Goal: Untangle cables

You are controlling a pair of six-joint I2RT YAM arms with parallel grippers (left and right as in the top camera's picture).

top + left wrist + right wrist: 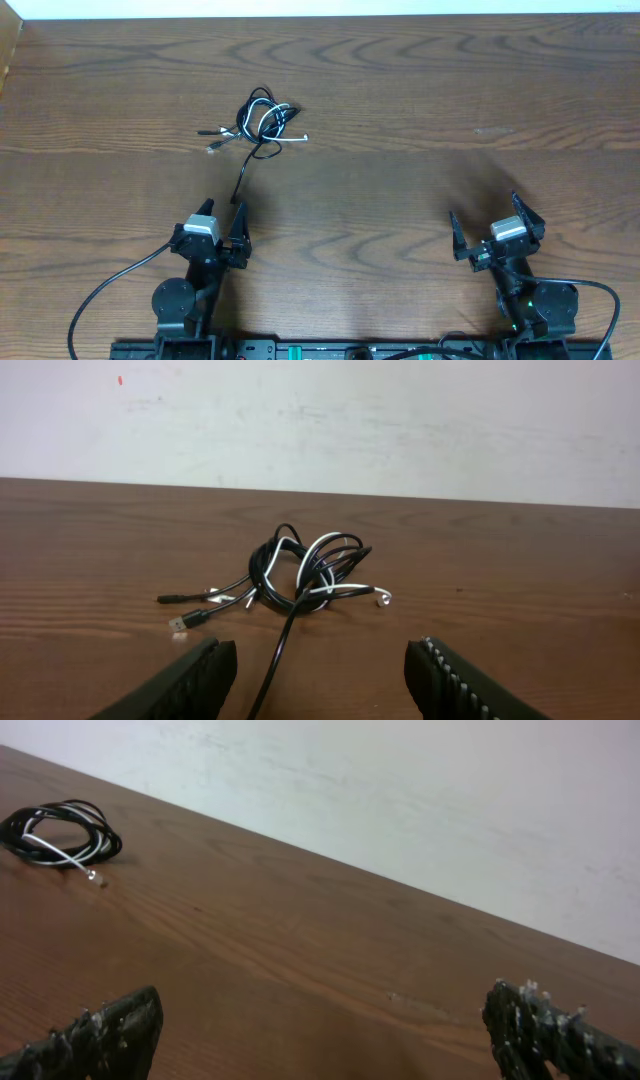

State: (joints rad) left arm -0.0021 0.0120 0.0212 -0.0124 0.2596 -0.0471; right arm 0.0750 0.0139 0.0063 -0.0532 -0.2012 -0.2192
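A tangle of black and white cables (262, 120) lies on the wooden table, left of centre toward the back. The same tangled cables (305, 575) fill the middle of the left wrist view, with plug ends (185, 622) sticking out left. One black strand (241, 177) trails toward my left gripper (224, 214) and runs between its spread fingers without being held. My left gripper (320, 675) is open. My right gripper (490, 222) stands open at the front right, far from the tangle; in its view the cables (60, 832) sit far left, ahead of the open gripper (320, 1035).
The wooden table (420, 120) ends at a pale wall (400, 420) behind the cables. Black feed cables (110, 290) loop from the left arm base at the front left, and another (600, 300) from the right base.
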